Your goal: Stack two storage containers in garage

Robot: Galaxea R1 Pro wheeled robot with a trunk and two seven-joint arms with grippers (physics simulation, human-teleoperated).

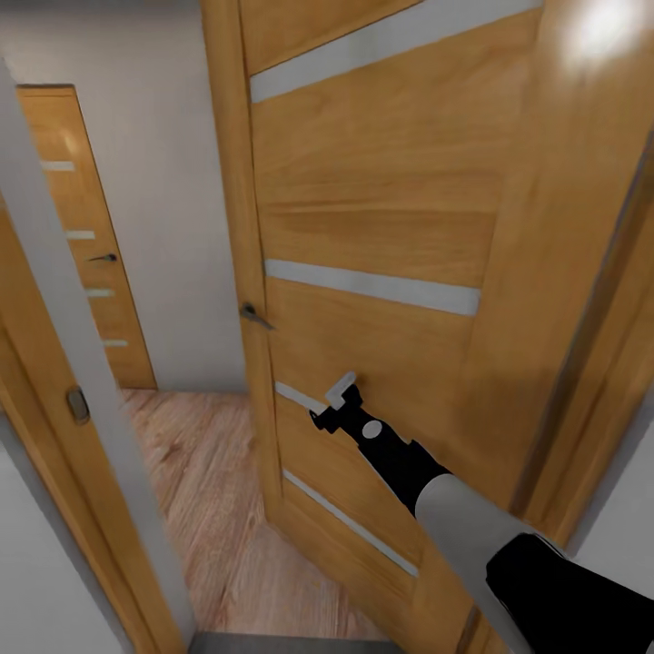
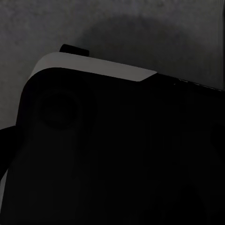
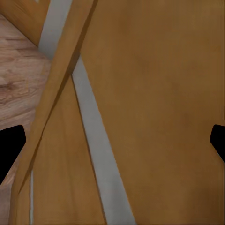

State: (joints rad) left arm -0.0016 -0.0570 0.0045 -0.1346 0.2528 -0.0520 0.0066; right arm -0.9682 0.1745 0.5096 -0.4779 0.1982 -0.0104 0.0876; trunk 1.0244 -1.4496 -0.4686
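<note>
So the robot's parked right in a doorway here, and neither storage tub is in front of any camera, so there's nothing to say about where they sit relative to the fingers or what's in them.

The head view is mostly one big honey-coloured wooden door [image 1: 381, 272] with pale horizontal strips set into it, swung open and angled toward the robot. Its dark lever handle [image 1: 255, 315] sticks out at the door's edge. The right arm reaches forward and the right gripper [image 1: 338, 397] is up against the door face, just beside one of the pale strips, low on the panel and below the handle.

In the right wrist view the two dark fingertips [image 3: 10, 143] sit at opposite sides of the picture with the door surface and a grey strip between them, so the fingers are spread wide with nothing between them.

Room to move: between the door's edge and the grey-white door frame [image 1: 73, 345] on the left there's a fairly narrow gap showing light wood-plank floor [image 1: 209, 509] running back to a plain pale wall. A second, similar closed door [image 1: 86, 236] stands at the far end of that passage.

The left wrist view is really dark: a black rounded robot body part [image 2: 117, 150] with a light grey edge over dim grey ground. Can't tell what the left fingers are doing.
</note>
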